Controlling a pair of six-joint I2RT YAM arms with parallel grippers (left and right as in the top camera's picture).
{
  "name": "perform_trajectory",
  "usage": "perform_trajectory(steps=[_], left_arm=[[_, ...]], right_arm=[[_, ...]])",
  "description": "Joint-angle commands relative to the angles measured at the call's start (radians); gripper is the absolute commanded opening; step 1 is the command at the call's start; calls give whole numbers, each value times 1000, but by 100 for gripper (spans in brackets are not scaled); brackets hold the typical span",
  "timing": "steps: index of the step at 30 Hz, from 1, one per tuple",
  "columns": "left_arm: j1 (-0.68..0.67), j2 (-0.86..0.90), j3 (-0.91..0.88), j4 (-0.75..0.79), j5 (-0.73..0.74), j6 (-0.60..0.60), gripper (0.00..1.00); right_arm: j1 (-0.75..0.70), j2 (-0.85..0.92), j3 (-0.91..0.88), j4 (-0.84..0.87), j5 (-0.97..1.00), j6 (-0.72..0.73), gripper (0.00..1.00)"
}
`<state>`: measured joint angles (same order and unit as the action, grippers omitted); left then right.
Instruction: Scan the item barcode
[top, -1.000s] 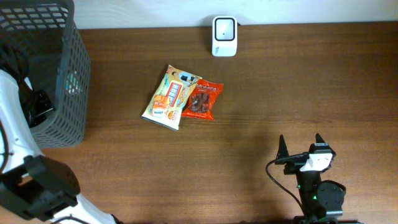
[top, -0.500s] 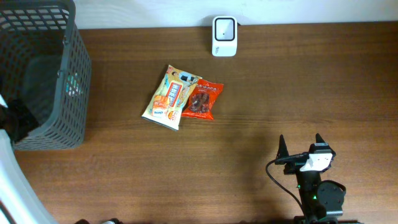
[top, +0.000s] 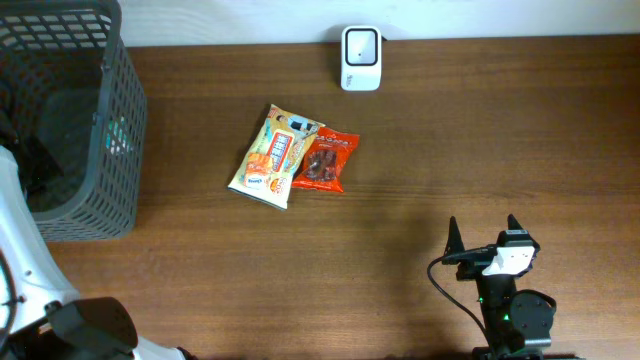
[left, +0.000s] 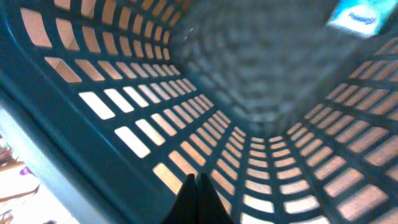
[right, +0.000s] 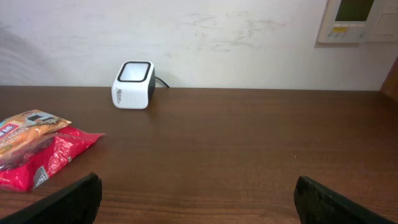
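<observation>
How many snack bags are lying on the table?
2. The yellow bag lies mid-table, and the red bag touches its right side. The basket may hide more.

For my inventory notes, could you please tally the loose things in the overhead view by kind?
Snack packets: 2 (yellow packet, red packet)
Barcode scanner: 1
Mesh basket: 1 (contents not counted, too unclear)
Total: 4

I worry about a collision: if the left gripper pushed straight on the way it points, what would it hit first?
Most likely the mesh wall of the basket: the shut left gripper points into it. Blurred view, so depth is unclear.
</observation>
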<state>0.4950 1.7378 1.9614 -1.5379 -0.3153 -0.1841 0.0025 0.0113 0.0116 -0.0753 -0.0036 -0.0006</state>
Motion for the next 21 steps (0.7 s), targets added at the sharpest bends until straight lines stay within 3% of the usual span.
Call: perform_trajectory(steps=[1, 9, 21], left_arm=[[48, 3, 0, -56, -18, -14, 0], [106, 3, 0, -151, -14, -55, 0], [106, -42, 33, -99, 15, -62, 0]], right_arm=[[-4, -5, -6, -6, 8, 5, 98], [-4, -5, -6, -6, 8, 5, 98], [-4, -5, -6, -6, 8, 5, 98]])
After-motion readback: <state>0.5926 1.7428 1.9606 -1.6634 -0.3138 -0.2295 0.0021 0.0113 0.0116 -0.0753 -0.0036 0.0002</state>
